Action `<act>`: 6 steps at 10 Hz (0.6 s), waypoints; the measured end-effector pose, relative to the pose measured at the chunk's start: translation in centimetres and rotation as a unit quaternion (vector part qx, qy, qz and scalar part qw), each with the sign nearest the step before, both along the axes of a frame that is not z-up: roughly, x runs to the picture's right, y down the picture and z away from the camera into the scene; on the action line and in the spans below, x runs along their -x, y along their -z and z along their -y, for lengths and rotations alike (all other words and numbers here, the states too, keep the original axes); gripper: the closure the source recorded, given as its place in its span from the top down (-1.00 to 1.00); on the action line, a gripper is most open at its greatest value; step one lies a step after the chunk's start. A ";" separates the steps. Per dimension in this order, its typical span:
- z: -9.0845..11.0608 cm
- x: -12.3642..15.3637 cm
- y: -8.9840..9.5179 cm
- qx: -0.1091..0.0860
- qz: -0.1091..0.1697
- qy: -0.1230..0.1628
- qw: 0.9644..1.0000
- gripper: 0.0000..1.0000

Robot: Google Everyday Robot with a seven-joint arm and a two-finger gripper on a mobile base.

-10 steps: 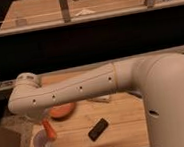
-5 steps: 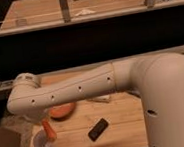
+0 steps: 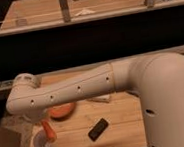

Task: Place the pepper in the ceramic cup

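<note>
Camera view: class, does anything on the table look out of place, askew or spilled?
Nothing spilled. The pepper hangs tilted over the ceramic cup, under the gripper. A black object lies askew beside the orange plate.

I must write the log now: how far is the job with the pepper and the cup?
Done: the pepper is lifted off the table. In hand: it hangs at the gripper, under the arm's end, above the ceramic cup. Left: lowering it in and releasing.

An office or lab workspace: a light wooden table (image 3: 117,125) is standing before a dark divider (image 3: 86,41), with further wooden desks (image 3: 42,8) lying beyond; the gripper (image 3: 41,123) is hanging over the table's left end.
</note>
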State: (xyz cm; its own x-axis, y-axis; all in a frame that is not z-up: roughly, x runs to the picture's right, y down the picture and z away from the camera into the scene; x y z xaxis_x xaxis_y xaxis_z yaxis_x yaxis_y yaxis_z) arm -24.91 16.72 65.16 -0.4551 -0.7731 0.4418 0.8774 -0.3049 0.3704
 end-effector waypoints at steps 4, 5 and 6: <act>-0.1 0.1 -0.1 0.002 -0.001 0.003 1.000 -0.79; -0.1 0.1 -0.1 0.002 -0.001 0.003 1.000 -0.79; -0.2 0.1 -0.1 0.002 -0.001 0.004 1.000 -0.79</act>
State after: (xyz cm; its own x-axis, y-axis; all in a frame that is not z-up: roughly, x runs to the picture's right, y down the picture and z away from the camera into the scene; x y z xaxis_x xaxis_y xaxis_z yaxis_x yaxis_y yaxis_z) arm -25.05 16.91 65.26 -0.4603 -0.7675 0.4463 0.8758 -0.3101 0.3700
